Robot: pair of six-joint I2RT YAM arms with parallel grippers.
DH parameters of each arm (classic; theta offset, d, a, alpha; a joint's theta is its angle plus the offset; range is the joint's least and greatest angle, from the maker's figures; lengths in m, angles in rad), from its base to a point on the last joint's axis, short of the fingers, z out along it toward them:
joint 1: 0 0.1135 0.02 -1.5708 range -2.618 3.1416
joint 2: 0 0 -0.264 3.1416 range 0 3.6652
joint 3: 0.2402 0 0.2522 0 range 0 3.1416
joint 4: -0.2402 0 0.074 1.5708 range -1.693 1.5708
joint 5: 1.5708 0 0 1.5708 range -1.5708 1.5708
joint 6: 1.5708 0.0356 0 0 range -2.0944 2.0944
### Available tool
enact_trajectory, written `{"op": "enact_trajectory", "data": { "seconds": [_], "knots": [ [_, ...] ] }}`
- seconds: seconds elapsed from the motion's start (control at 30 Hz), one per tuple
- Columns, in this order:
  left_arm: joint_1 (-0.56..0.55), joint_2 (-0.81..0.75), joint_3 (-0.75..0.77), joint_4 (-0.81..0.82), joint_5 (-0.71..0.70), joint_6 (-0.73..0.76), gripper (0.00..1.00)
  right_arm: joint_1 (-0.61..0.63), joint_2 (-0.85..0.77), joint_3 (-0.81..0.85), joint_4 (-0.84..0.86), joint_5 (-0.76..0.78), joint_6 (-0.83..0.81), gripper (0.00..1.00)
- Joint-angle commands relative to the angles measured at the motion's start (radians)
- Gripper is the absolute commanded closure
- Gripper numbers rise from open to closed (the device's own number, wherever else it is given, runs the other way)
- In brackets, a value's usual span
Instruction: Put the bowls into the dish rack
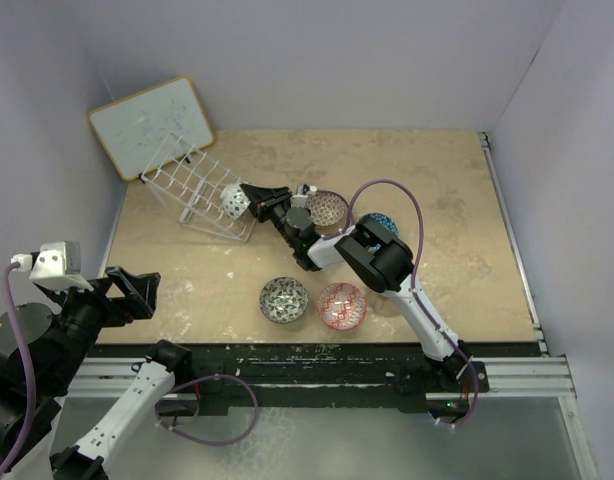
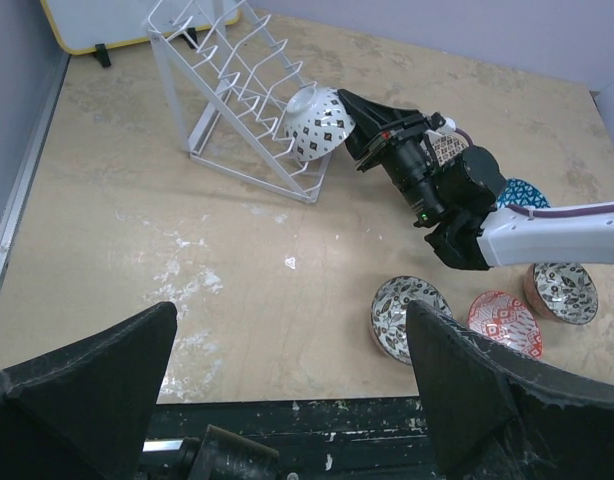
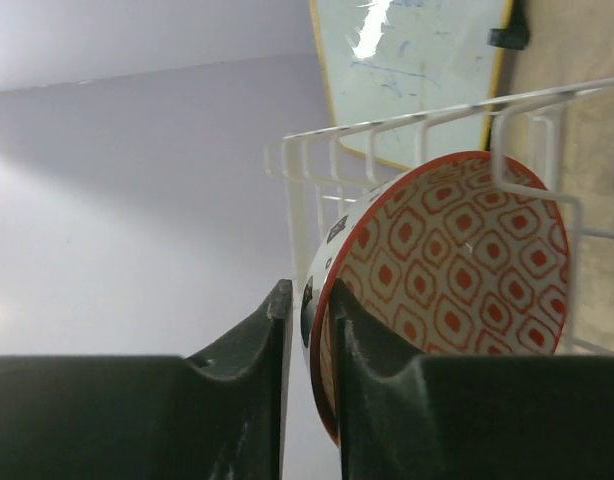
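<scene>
Right gripper (image 1: 249,197) reaches across the table (image 1: 467,200) toward 10 o'clock, its fingers (image 3: 252,350) opening around the rim of a bowl (image 1: 232,203), one finger on the outside and one on the inside. This bowl is tipped on edge: white outside with dark diamonds, orange-red pattern inside (image 3: 447,280). It sits at the 4 o'clock end of the dish rack (image 1: 192,190), and in the right wrist view a white wire loop of the rack (image 3: 532,150) crosses the bowl's mouth. I cannot tell whether the bowl's weight is on the wires. Rack stands tilted at the table's 10 o'clock, with the whiteboard (image 1: 152,125) just beyond it against the wall. Loose bowls on the table: patterned bowl (image 1: 327,208) beside the right wrist, blue bowl (image 1: 379,225) partly under the arm at 3 o'clock of that, grey bowl (image 1: 284,299) and red bowl (image 1: 342,305) side by side near the 6 o'clock edge, and a pink-sided bowl (image 2: 562,290) seen only from the left wrist. Left gripper (image 1: 135,290) sits off the table's 8 o'clock corner, fingers (image 2: 87,390) spread wide, nothing between them
</scene>
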Motion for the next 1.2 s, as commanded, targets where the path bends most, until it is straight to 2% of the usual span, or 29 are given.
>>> {"op": "enact_trajectory", "data": {
  "seconds": [0.0, 0.23, 0.57, 0.7, 1.03, 1.17],
  "knots": [
    [0.004, -0.001, 0.001, 0.018, -0.009, 0.015, 0.01, -0.003, -0.061, 0.014, -0.055, -0.027, -0.003, 0.73],
    [0.005, 0.003, 0.005, 0.022, 0.001, 0.013, 0.01, -0.004, -0.072, 0.005, -0.036, -0.038, 0.0, 0.71],
    [0.004, 0.005, 0.016, 0.022, 0.005, 0.01, 0.01, -0.003, -0.162, -0.061, -0.135, -0.021, -0.028, 0.33],
    [0.005, 0.004, 0.016, 0.022, 0.005, 0.008, 0.01, -0.003, -0.206, -0.066, -0.206, -0.027, -0.056, 0.24],
    [0.004, -0.001, 0.016, 0.018, 0.004, 0.001, 0.01, -0.002, -0.311, -0.113, -0.459, -0.04, -0.083, 0.19],
    [0.005, -0.006, 0.009, 0.019, 0.003, -0.003, 0.01, -0.005, -0.313, -0.116, -0.506, -0.065, -0.094, 0.18]
  ]
}}
